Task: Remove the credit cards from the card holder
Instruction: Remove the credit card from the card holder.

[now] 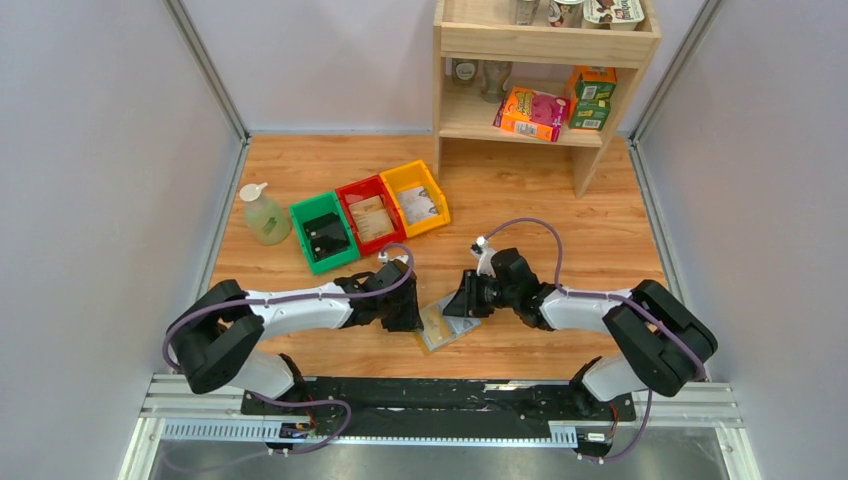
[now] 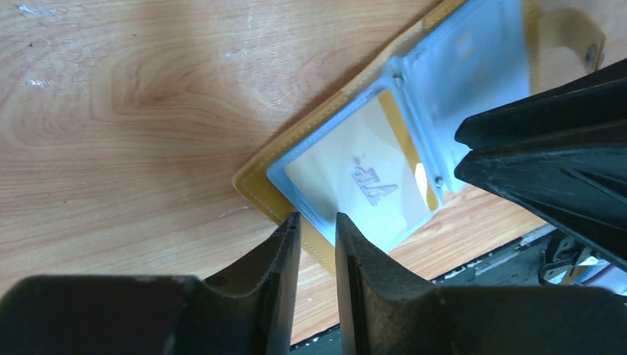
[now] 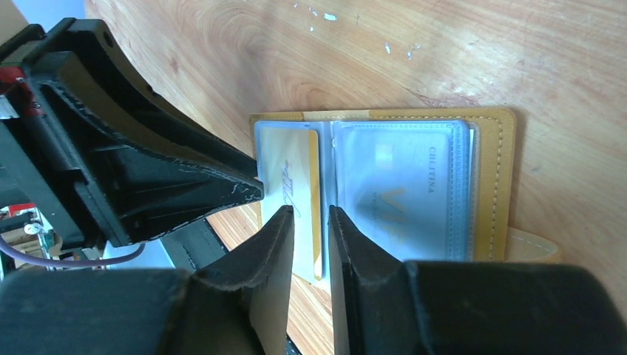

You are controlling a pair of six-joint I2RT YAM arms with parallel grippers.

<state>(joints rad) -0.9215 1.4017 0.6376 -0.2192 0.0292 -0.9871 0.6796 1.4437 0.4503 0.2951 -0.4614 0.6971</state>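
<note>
The card holder (image 1: 441, 325) lies open on the wooden table near its front edge, mustard-yellow with pale blue-grey pockets (image 3: 403, 188). A pale credit card (image 2: 355, 177) with a yellow stripe (image 3: 313, 194) sits in one clear pocket, and that page sticks out past the holder's edge. A second pale card (image 3: 392, 200) shows in the other pocket. My left gripper (image 2: 318, 222) (image 1: 410, 318) has its jaws almost together on the holder's left edge. My right gripper (image 3: 308, 214) (image 1: 462, 303) has its jaws almost together over the striped card's edge, by the fold.
Green bin (image 1: 322, 234), red bin (image 1: 368, 215) and yellow bin (image 1: 418, 198) stand in a row behind the arms, with a pale green bottle (image 1: 263, 214) to their left. A wooden shelf (image 1: 540, 60) with boxes stands at the back. The black base rail (image 1: 440, 398) runs along the table's front.
</note>
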